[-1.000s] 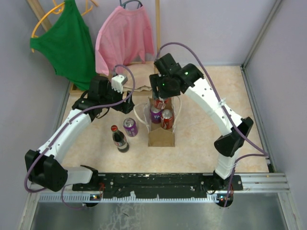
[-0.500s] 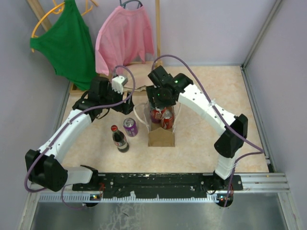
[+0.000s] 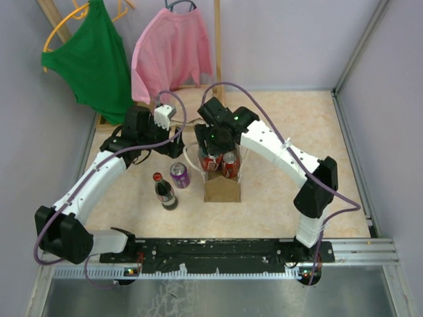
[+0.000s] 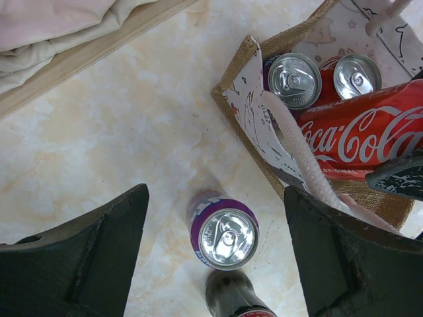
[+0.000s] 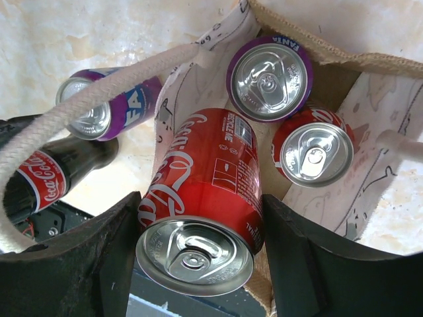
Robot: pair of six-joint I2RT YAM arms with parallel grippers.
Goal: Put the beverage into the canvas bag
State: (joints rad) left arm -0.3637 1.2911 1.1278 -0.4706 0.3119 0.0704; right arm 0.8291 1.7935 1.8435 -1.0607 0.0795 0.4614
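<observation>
Your right gripper (image 5: pixel 201 218) is closed tight on a cola can (image 5: pixel 205 165), one finger on each side. The can is tipped on its side at the mouth of the bag (image 3: pixel 222 190), above a Fanta can (image 5: pixel 269 78) and a red can (image 5: pixel 314 153) standing inside. The bag stands upright near the middle of the table (image 3: pixel 284 132). Your left gripper (image 4: pixel 215 221) hangs wide open and holds nothing. It is over a purple can (image 4: pixel 223 232) and a bottle (image 4: pixel 231 298), both just left of the bag.

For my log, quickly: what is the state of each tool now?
Left tool: open, holding nothing.
Right tool: closed on the red cola can.
</observation>
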